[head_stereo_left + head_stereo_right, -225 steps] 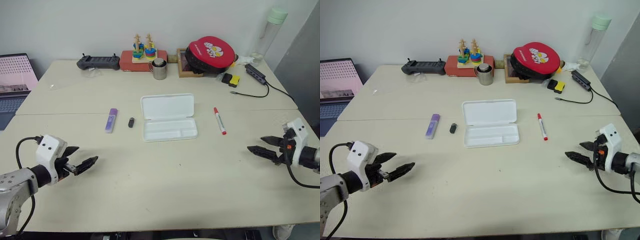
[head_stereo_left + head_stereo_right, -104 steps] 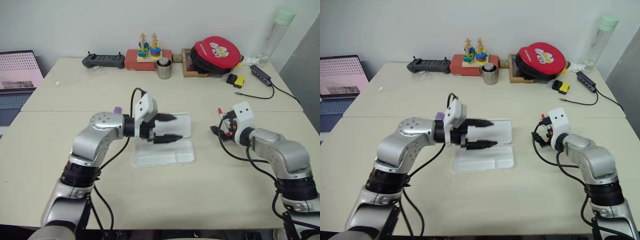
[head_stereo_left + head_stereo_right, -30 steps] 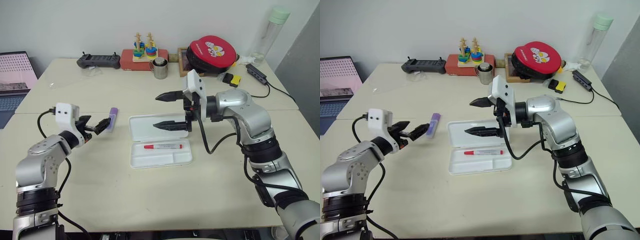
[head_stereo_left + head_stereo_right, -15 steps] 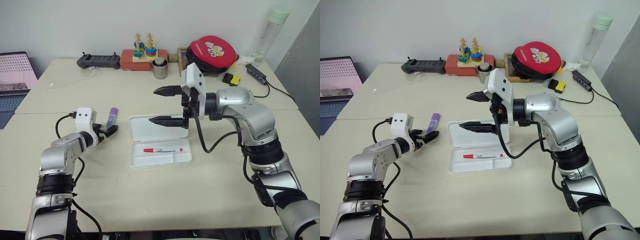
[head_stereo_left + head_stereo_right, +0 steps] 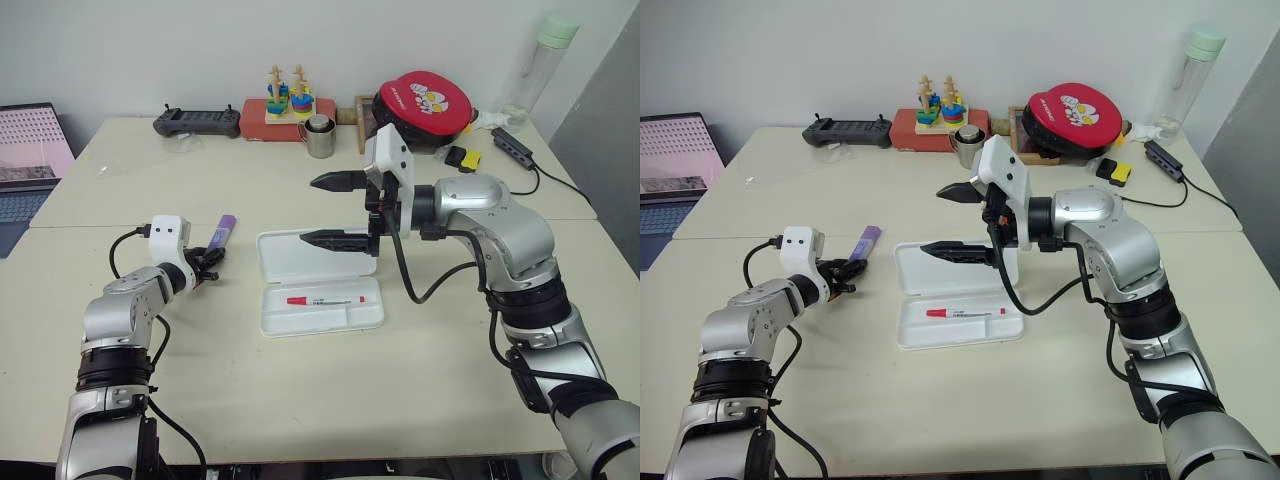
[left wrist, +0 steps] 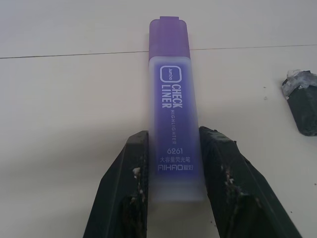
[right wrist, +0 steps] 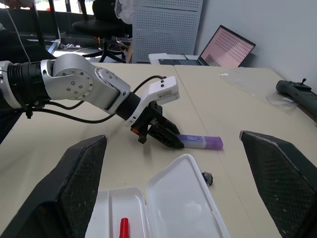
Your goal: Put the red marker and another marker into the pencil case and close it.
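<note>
Pencil case open, red marker inside; left end effector clenched on purple marker left of case; right end effector released above lid

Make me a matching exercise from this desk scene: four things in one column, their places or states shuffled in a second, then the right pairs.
Things:
1. red marker
2. purple marker
3. pencil case
4. right gripper

States:
A. lying open on the table
B. between the left gripper's fingers
C. open, above the case lid
D. lying in the case tray

Pairs: 1-D, 2-B, 3-A, 4-C
</note>
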Tool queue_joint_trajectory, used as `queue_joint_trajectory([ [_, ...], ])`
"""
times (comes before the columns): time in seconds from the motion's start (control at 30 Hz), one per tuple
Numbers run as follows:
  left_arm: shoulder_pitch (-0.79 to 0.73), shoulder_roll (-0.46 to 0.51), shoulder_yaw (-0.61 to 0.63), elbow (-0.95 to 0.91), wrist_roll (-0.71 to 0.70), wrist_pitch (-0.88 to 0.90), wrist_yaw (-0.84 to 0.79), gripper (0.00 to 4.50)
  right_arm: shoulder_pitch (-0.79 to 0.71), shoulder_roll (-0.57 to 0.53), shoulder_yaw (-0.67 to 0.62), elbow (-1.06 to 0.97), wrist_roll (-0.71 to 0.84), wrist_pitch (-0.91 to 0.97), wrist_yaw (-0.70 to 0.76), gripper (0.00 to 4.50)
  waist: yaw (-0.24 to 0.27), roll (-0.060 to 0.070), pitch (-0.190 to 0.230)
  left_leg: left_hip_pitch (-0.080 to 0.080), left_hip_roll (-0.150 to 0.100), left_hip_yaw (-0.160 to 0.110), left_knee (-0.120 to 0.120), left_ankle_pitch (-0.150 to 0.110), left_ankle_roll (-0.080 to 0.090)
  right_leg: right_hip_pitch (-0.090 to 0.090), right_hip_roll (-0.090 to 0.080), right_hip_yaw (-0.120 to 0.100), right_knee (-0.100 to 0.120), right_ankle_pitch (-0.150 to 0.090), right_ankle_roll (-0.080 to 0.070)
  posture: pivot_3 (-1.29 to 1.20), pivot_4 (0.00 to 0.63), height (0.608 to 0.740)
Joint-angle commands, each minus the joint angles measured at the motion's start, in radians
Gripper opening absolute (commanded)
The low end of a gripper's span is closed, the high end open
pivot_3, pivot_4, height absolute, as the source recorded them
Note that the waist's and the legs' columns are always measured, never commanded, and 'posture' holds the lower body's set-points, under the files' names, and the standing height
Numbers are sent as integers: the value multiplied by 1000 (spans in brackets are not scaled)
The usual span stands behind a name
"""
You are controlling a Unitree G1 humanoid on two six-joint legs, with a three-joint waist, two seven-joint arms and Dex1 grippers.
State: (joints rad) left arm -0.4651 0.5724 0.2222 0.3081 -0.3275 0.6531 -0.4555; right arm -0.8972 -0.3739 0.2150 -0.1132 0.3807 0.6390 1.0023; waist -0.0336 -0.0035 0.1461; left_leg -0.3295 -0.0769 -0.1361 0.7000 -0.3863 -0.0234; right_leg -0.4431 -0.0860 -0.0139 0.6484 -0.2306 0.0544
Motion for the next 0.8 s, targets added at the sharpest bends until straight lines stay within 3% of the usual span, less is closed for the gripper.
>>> queue_joint_trajectory([
  [0.03,-31,6,36,-101,-49,-115,-90,1208,-27,-24,-58,-27,41,0,7,4500,0,0,0,0,0,0,0,0,0,0,0,0,0,0,0,0,150,740],
  [0.13,-64,49,58,-252,-157,-148,-259,1208,-10,-64,-96,-55,86,31,22,4500,3,-2,1,-2,0,-2,1,0,0,-1,0,0,-1,0,0,0,150,740],
  [0.2,-72,93,67,-374,-303,-56,-399,1208,10,-109,-106,-88,115,60,45,4500,2,-2,0,-6,0,-4,3,0,0,-2,-1,-1,-1,0,0,0,150,740],
  [0.27,-45,179,1,-478,-362,11,-547,1208,30,-155,-109,-122,127,79,61,4500,-1,-2,0,-7,0,-3,2,0,0,-3,-1,0,-2,0,0,0,150,740],
  [0.5,77,408,-308,-565,-165,-106,-831,1208,113,-267,-107,-229,145,125,61,4500,-11,4,1,-1,1,2,-3,0,0,-1,0,2,-1,0,0,0,150,740],
  [0.8,119,418,-421,-502,-11,-227,-877,1208,197,-308,-59,-373,159,187,23,4500,4,3,1,-2,1,1,-2,0,0,-1,0,2,-2,0,0,0,150,740],
])
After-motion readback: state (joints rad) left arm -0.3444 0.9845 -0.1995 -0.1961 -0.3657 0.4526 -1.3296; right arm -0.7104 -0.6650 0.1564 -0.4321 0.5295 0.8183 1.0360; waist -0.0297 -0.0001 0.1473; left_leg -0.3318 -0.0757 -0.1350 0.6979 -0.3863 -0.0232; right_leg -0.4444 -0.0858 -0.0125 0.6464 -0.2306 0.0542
